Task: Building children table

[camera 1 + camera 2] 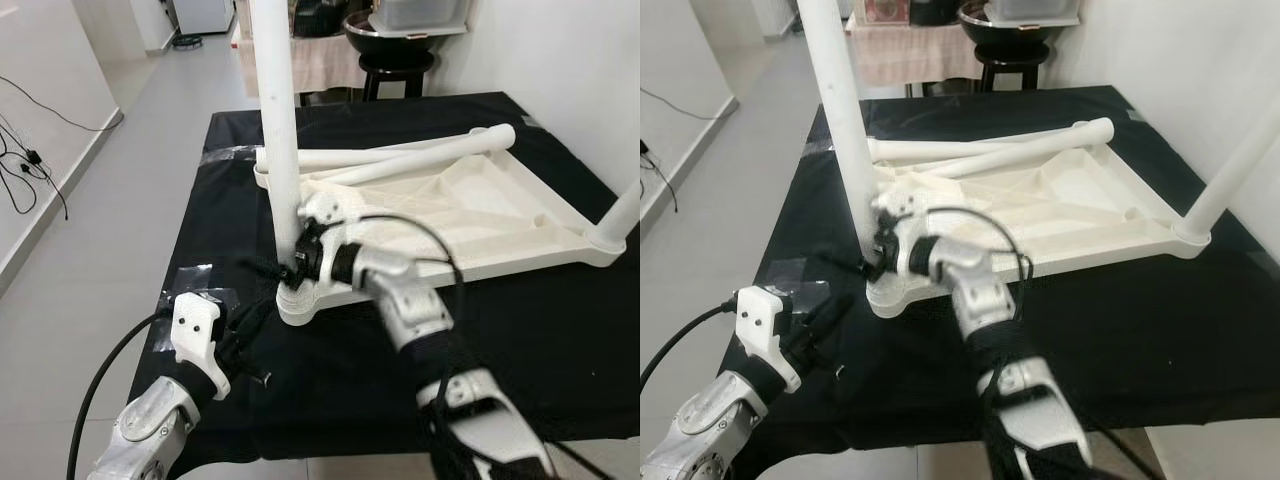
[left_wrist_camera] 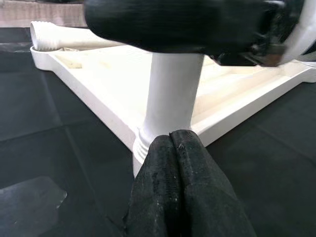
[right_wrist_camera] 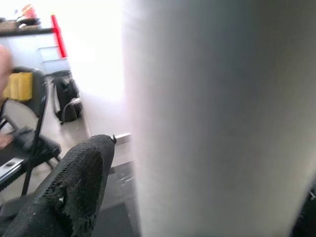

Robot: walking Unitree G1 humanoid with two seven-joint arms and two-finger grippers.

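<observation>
A white children's tabletop (image 1: 480,200) lies upside down on a black cloth. One white leg (image 1: 278,130) stands upright in its near-left corner socket. A second leg (image 1: 620,215) stands at the right corner. Two loose legs (image 1: 420,155) lie across the far side of the top. My right gripper (image 1: 288,268) is moving close against the near-left leg just above its base. One black finger (image 3: 79,177) shows beside the leg in the right wrist view. My left gripper (image 2: 177,140) is shut with nothing in it, low over the cloth, and points at that leg's base (image 2: 163,133).
The black cloth (image 1: 520,320) covers the whole work table, with tape patches (image 1: 190,275) near its left edge. A dark stool with a bowl (image 1: 398,62) stands behind the table. A cable (image 1: 30,160) lies on the floor at the left. A white wall runs along the right.
</observation>
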